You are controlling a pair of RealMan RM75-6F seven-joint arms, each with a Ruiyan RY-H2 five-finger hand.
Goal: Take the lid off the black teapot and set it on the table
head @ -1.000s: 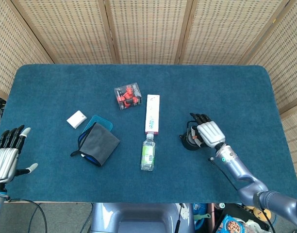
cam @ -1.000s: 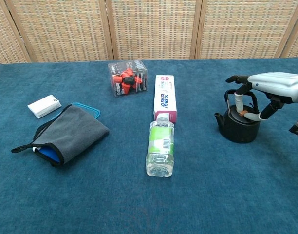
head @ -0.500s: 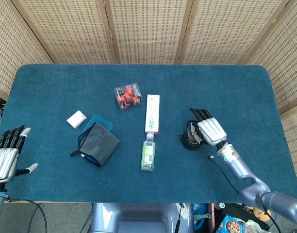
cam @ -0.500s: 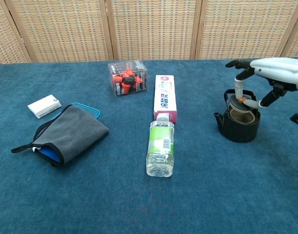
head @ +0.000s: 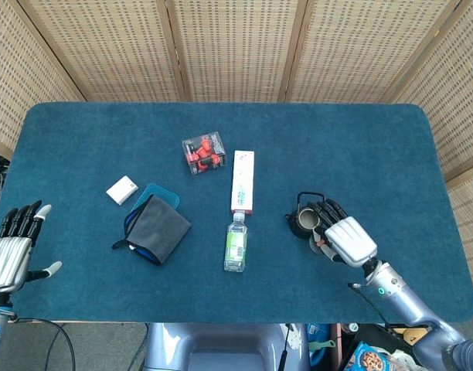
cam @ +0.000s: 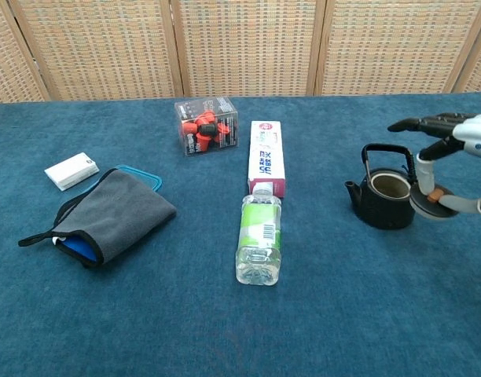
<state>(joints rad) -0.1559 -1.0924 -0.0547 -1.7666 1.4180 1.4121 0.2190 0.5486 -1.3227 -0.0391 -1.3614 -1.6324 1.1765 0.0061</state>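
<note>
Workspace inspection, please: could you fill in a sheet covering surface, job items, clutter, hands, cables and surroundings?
Surface: blue cloth table.
Job's things: black teapot open, upright; lid off, held beside it above the cloth.
Clutter: water bottle lying down, toothpaste box, clear box of red parts, white box, grey cloth over blue container.
Hands: right hand pinches lid; left hand spread, empty.
Cables: black cable below table edge.
Surroundings: wicker screens.
</note>
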